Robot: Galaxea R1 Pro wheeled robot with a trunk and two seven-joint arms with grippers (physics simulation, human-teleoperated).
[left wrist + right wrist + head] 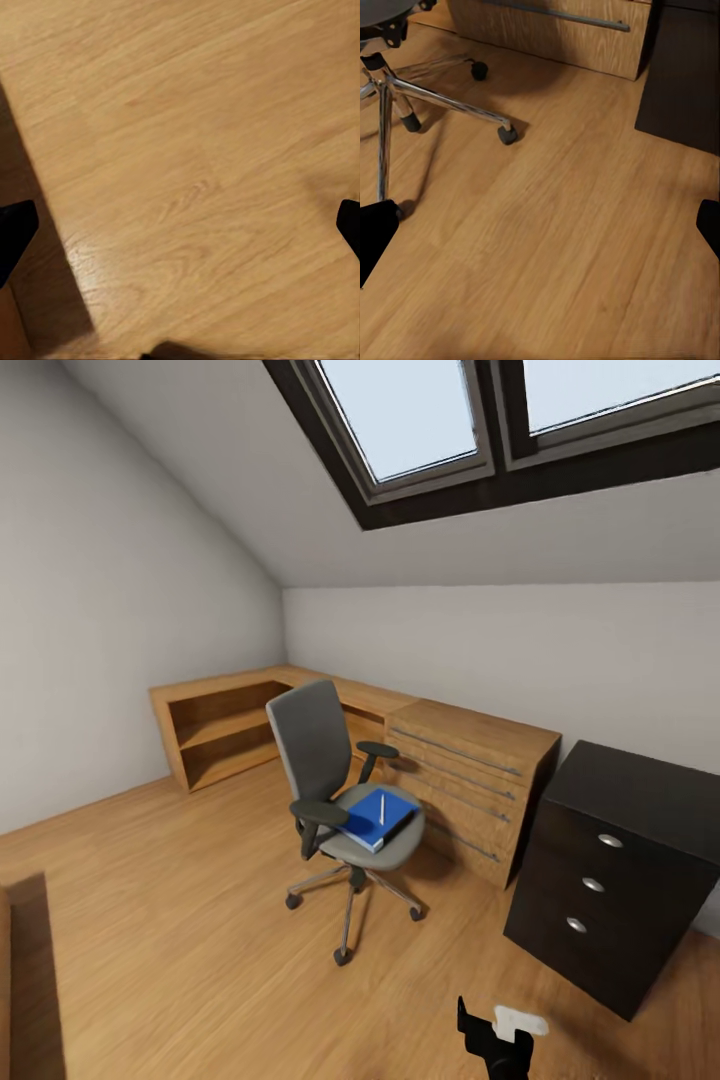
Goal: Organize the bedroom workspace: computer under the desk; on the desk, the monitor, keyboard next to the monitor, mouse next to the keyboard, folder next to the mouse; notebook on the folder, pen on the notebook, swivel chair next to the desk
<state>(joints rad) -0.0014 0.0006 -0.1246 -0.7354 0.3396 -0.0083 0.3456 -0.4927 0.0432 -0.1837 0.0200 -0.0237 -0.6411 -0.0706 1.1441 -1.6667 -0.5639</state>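
The grey swivel chair (318,760) stands in the middle of the wooden floor in the head view. On its seat lies the blue folder (372,819) with the pale pen (381,808) on top; I cannot make out the notebook. The desk's black drawer unit (610,870) stands at the right. My right gripper (497,1040) hangs low near the bottom edge, open and empty (540,225), with the chair's chrome base (450,105) ahead of it. My left gripper (180,225) is open over bare floor. Computer, monitor, keyboard and mouse are out of view.
Light wooden cabinets run along the back walls: an open shelf unit (215,730) and a drawer chest (470,780) just behind the chair. A sloped ceiling with skylights (420,420) is overhead. Another wooden edge (25,980) shows at the lower left.
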